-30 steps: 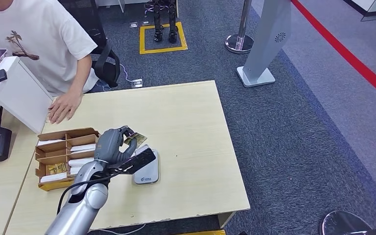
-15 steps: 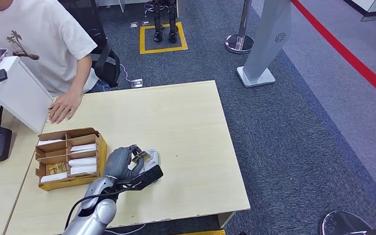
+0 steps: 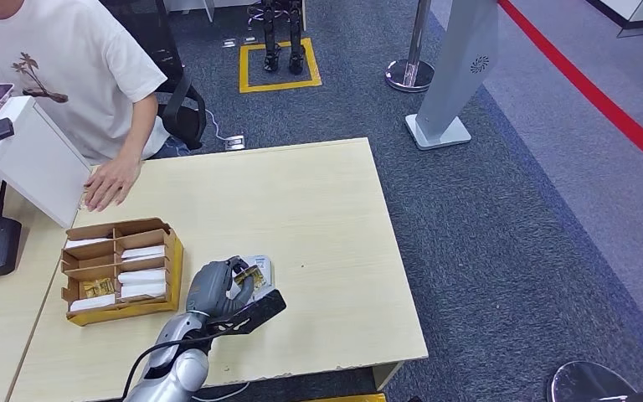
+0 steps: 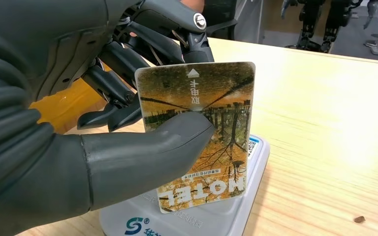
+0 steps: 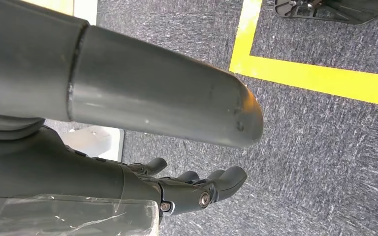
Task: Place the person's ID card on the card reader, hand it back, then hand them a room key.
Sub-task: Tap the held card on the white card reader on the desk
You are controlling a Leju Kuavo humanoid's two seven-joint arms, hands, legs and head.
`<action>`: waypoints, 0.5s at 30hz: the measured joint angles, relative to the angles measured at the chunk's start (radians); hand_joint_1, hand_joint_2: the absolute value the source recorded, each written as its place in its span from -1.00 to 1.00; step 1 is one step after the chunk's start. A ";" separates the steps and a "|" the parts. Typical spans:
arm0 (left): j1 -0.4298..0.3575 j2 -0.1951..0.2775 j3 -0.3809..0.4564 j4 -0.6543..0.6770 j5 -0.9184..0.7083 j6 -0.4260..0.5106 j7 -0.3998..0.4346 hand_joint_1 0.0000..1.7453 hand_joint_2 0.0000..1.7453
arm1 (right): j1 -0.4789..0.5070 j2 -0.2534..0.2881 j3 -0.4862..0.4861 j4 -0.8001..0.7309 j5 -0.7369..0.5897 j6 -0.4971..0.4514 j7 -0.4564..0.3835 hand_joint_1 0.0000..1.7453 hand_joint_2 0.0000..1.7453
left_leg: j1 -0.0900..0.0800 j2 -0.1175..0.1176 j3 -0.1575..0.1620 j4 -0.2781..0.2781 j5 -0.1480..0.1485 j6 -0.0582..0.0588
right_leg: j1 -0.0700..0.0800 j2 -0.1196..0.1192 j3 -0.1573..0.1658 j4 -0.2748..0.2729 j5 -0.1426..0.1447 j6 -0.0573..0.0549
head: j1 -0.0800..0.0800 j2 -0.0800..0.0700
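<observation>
At far left of the head view, the person's hand [image 3: 110, 183] rests flat on the table [image 3: 318, 209]. Just nearer, the compartmented cardboard box [image 3: 120, 270] holds white cards and one patterned card.

Right of the box, the left hand [image 3: 218, 289] holds the card [image 4: 199, 132], pinched between the thick thumb in front and the dark fingers [image 4: 113, 86] behind. The card is printed "HOTEL" and stands nearly upright, its lower edge at the top face of the white card reader [image 3: 255, 272]; whether it touches cannot be told.

Judgement: the step in hand is presenting the card to the reader. To do it well, the card should be tilted flat and lowered squarely onto the reader's face, centred, before the pinch is eased; releasing it on edge risks it toppling off onto the table.

The right hand [image 5: 197, 189] hangs over the carpet, fingers lightly curled, holding nothing.
</observation>
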 joint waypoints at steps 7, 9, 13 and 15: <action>0.000 0.007 0.015 -0.005 0.010 0.011 0.000 1.00 1.00 | 0.004 0.000 0.000 0.000 0.000 0.003 0.000 -1.00 -1.00 | 0.000 0.000 0.000 0.000 0.000 0.000 | 0.000 0.000 0.000 0.000 0.000 0.000 | 0.000 0.000; 0.000 0.013 0.030 -0.014 0.015 0.013 0.000 1.00 1.00 | 0.005 0.000 0.000 0.000 -0.002 0.004 -0.001 -1.00 -1.00 | 0.000 0.000 0.000 0.000 0.000 0.000 | 0.000 0.000 0.000 0.000 0.000 0.000 | 0.000 0.000; 0.000 0.028 0.051 -0.034 0.022 0.014 0.000 1.00 1.00 | 0.008 0.000 0.000 0.000 -0.005 0.004 -0.002 -1.00 -1.00 | 0.000 0.000 0.000 0.000 0.000 0.000 | 0.000 0.000 0.000 0.000 0.000 0.000 | 0.000 0.000; 0.000 0.034 0.060 -0.044 0.027 0.015 0.000 1.00 1.00 | 0.008 0.000 0.000 0.000 -0.008 0.004 -0.002 -1.00 -1.00 | 0.000 0.000 0.000 0.000 0.000 0.000 | 0.000 0.000 0.000 0.000 0.000 0.000 | 0.000 0.000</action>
